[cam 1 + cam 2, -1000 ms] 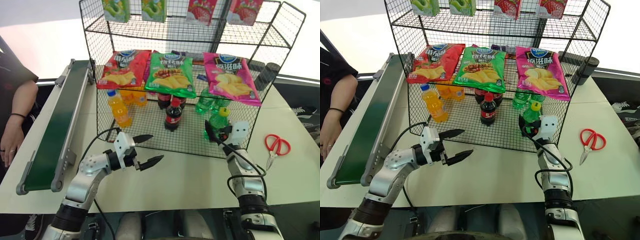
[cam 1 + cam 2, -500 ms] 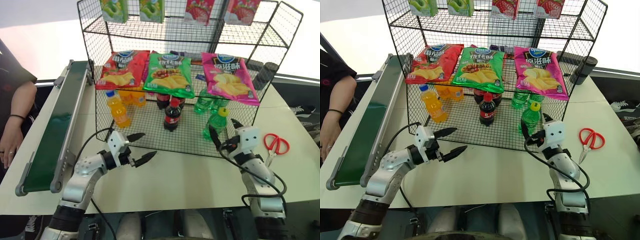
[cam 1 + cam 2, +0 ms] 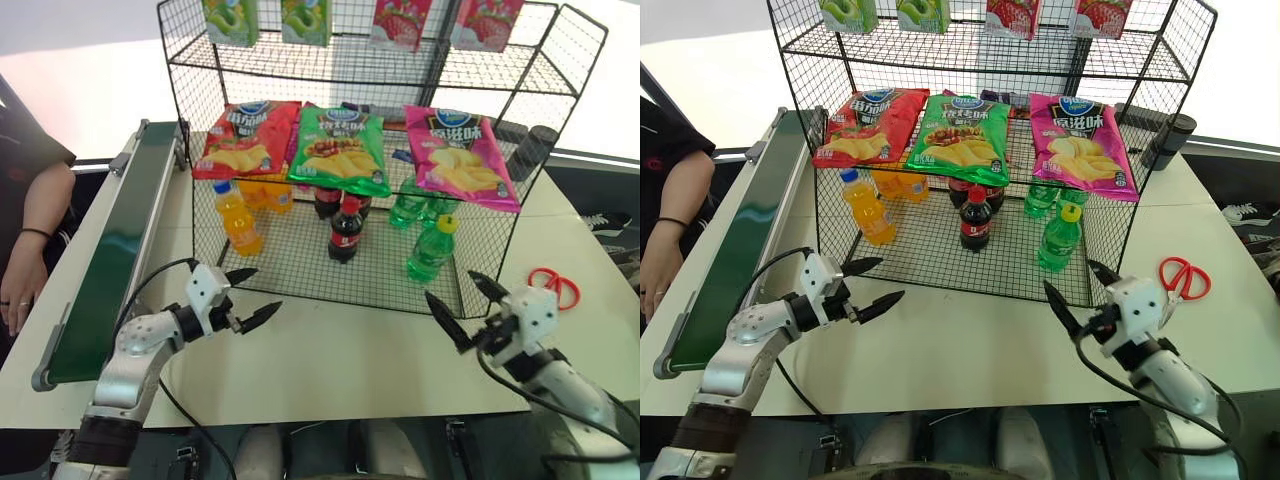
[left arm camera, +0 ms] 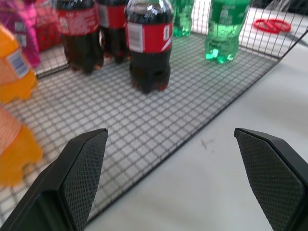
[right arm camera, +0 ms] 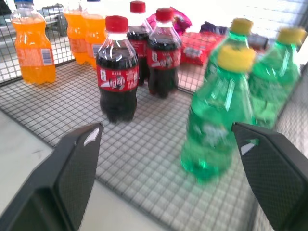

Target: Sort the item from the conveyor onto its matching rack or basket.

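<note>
We find the green soda bottle (image 3: pixel 432 251) standing upright in the black wire basket (image 3: pixel 300 278), centre-right of the frame, in front of two more green bottles and right of the cola bottle (image 3: pixel 345 231). The conveyor (image 3: pixel 110 265) at left carries nothing (as far as visible). Our right gripper (image 3: pixel 468 303), lower right, and left gripper (image 3: pixel 250 297), lower left, both stand spread wide, holding nothing. We judge placement complete.
</note>
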Controlling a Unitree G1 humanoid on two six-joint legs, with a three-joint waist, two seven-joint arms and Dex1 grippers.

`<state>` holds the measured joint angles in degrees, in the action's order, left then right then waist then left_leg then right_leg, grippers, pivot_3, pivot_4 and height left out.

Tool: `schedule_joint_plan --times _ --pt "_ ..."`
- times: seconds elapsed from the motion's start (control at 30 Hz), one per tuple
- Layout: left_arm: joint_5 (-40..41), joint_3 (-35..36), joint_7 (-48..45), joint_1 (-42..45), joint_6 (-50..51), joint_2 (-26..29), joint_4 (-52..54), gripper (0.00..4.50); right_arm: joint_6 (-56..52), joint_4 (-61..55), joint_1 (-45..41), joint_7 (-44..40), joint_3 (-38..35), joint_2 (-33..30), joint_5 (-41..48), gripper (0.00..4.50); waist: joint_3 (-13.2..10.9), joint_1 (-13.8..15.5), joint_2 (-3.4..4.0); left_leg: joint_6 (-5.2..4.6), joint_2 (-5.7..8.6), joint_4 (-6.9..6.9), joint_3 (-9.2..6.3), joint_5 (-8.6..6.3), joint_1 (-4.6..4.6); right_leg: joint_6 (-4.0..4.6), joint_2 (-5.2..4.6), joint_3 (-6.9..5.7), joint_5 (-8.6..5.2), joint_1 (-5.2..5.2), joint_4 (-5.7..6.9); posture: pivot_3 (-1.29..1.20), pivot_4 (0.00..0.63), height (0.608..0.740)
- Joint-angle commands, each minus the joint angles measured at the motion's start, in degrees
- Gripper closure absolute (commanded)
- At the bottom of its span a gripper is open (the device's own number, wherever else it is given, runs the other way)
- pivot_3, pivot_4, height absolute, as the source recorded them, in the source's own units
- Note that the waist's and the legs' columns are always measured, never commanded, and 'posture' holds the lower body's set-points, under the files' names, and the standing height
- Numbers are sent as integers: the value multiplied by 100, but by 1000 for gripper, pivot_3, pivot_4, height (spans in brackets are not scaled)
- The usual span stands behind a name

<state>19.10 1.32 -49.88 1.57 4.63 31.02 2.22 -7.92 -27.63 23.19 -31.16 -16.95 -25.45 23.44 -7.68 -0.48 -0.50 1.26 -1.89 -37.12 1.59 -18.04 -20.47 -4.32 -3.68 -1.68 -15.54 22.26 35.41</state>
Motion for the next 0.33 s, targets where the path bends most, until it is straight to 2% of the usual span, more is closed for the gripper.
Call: schedule_joint_plan --times 0.03,0.33 --pt "-51 219 -5 -105 -146 151 56 0 163 -145 202 -259 -395 -104 250 55 0 0 0 0 0 0 0 0 1 6 -1 0 -4 -1 0 0 150 740" --pt "-3 294 -56 -228 -248 204 65 0 208 30 93 -350 -431 -100 186 55 1 1 -1 0 0 0 0 0 0 11 -3 0 -6 0 0 0 150 740"
